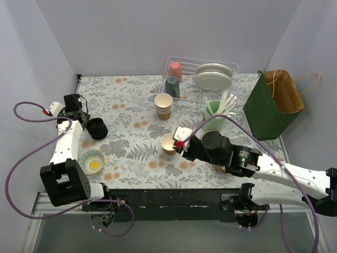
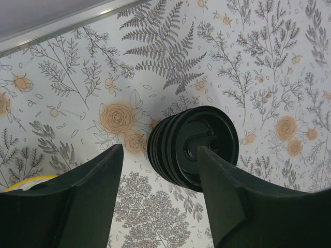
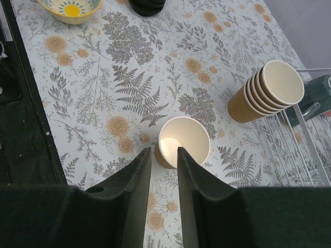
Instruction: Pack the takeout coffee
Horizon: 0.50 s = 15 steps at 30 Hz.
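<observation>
- The right gripper [image 3: 163, 151] had its jaws only a narrow gap apart, with the tips right at the near rim of the takeout coffee cup [image 3: 192, 135].
- The finger on the left of that view sat outside the cup wall, and the other one overlapped the mouth. I honestly couldn't tell from any view whether either pad touched the paper.
- The cup stood upright on the table [image 3: 129, 67], just ahead of those jaws. Its top was open and the cream inside was showing.
- Only the right wrist view showed that gap. From the top camera the fingers were tucked under the wrist, so you just saw the arm ending at the cup.
- The left gripper [image 2: 160, 152] was spread wide with nothing held.
- A ribbed stack of black lids [image 2: 207, 139] sat just ahead of its tips, closer to the finger on the right of that view. That finger covered the stack's lower edge.
- The top view added that the lids were well apart from the cup, way off to the left of the right jaws.
- The nested paper cups [image 3: 271, 88] were beyond the right jaws and slightly to the left, clear of the coffee cup.
- The yellow bowl [image 3: 70, 8] was far ahead and left of the right jaws. In the left wrist view it was just a sliver beside the left-hand finger.
- Only the top camera caught the green paper bag [image 1: 271, 108], standing open off to the right of the right jaws. It also caught the dish rack [image 1: 234, 71] farther out.
</observation>
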Each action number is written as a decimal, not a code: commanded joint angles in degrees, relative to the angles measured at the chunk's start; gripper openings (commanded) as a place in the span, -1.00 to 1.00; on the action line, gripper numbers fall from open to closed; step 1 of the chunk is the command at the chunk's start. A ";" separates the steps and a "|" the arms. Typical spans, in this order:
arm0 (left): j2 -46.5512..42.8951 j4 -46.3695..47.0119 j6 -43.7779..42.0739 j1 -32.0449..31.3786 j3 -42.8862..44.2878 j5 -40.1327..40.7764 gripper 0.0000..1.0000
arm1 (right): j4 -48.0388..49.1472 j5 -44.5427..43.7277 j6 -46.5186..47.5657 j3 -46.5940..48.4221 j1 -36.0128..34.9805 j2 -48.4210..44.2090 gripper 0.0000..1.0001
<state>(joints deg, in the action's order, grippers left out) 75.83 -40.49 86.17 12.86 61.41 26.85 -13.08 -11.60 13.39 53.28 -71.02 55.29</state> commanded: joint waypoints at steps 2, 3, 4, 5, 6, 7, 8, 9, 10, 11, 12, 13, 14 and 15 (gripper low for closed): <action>1.33 7.44 -4.96 1.29 -1.73 -6.02 0.14 | 3.15 0.08 -0.91 -0.72 -0.34 -1.06 -0.32; 1.94 7.70 -5.22 1.37 -1.64 -6.11 0.11 | 3.15 0.08 -0.91 -0.63 -0.34 -1.06 -0.32; 3.17 7.71 -5.22 1.38 -1.64 -6.02 0.05 | 3.15 0.08 -0.73 -0.63 -0.34 -1.06 -0.32; 3.79 7.88 -5.31 1.46 -1.73 -6.02 0.04 | 3.15 -0.18 -0.47 -0.72 -0.34 -0.97 -0.32; 4.49 8.06 -5.66 1.55 -1.82 -6.20 0.03 | 3.15 -0.27 -0.38 -0.63 -0.34 -0.97 -0.32; 5.63 8.06 -5.75 1.55 -1.73 -6.63 -0.01 | 3.24 -0.44 -0.12 -0.63 -0.34 -0.97 -0.32; 5.99 8.23 -6.01 1.46 -1.82 -6.81 -0.03 | 3.24 -0.88 0.06 -0.63 -0.34 -0.88 -0.32; 6.25 8.76 -6.19 1.46 -1.73 -6.99 -0.05 | 3.06 -1.06 0.15 -0.54 -0.34 -0.62 -0.32; 6.61 8.94 -6.19 1.55 -1.99 -7.16 -0.07 | 2.80 -1.24 0.50 -0.54 -0.43 -0.62 -0.32; 7.04 9.20 -6.19 1.55 -2.08 -7.42 -0.10 | 2.71 -1.50 0.59 -0.54 -0.34 -0.53 -0.32; 7.48 9.37 -6.19 1.55 -1.99 -7.51 -0.10 | 2.62 -1.67 0.76 -0.72 -0.34 -0.44 -0.32; 7.75 9.55 -6.10 1.55 -1.91 -7.69 -0.11 | 2.54 -1.76 1.02 -0.72 -0.43 -0.44 -0.32; 8.27 9.55 -6.10 1.64 -1.82 -8.47 -0.11 | 2.36 -2.03 1.11 -0.72 -0.34 -0.36 -0.32; 8.54 9.81 -6.10 1.55 -1.73 -8.83 -0.13 | 2.27 -2.20 1.29 -0.54 -0.34 -0.27 -0.32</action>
<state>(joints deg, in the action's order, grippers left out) 84.31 -32.47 80.95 14.04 59.59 19.77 -12.71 -12.23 13.78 52.62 -71.02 55.11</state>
